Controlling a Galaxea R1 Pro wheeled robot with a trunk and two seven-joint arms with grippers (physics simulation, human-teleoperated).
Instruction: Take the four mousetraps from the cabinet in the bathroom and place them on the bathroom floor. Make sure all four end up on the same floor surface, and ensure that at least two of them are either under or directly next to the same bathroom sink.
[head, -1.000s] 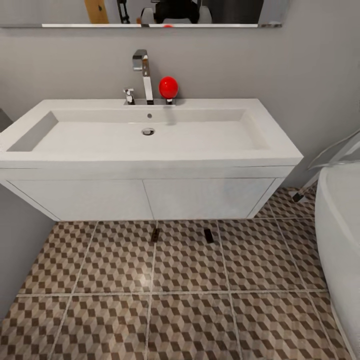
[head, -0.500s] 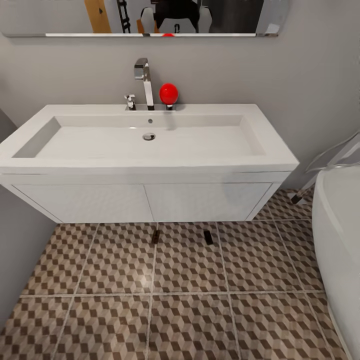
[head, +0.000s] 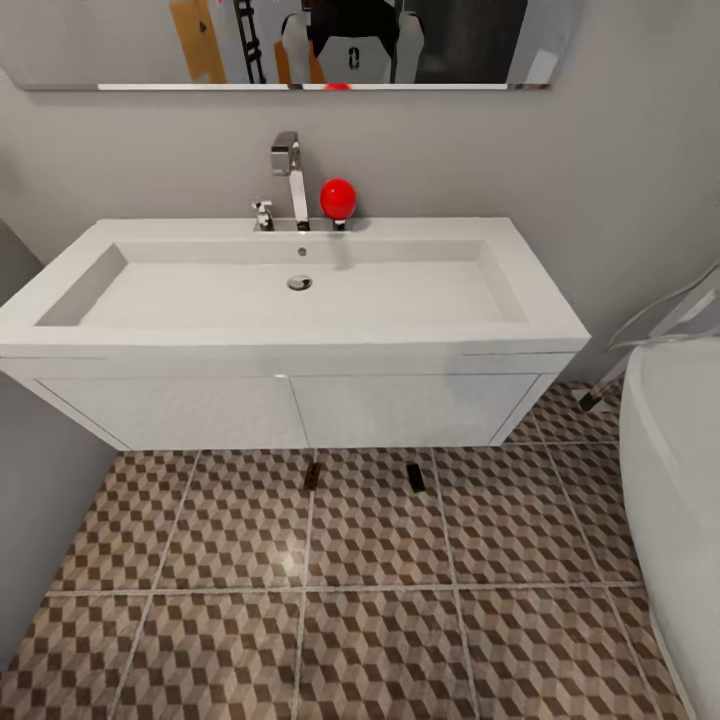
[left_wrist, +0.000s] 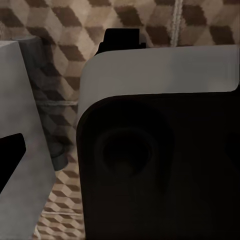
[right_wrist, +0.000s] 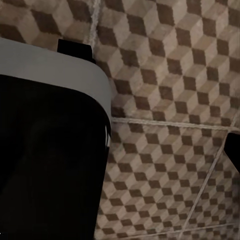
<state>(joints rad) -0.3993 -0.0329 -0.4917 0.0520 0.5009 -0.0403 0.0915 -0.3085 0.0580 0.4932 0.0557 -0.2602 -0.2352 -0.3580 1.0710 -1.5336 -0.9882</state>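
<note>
Two mousetraps lie on the bathroom floor just in front of the sink. You cannot tell either tool's opening. Traps look light, stiff; pinch the board's long edges.

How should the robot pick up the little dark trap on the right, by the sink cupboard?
Probably from straight above, pinching the two long edges of the right mousetrap. It lies flat on the bathroom floor, just in front of the vanity, so a sideways approach has little to grip. Its fittings are too small to make out.
</note>
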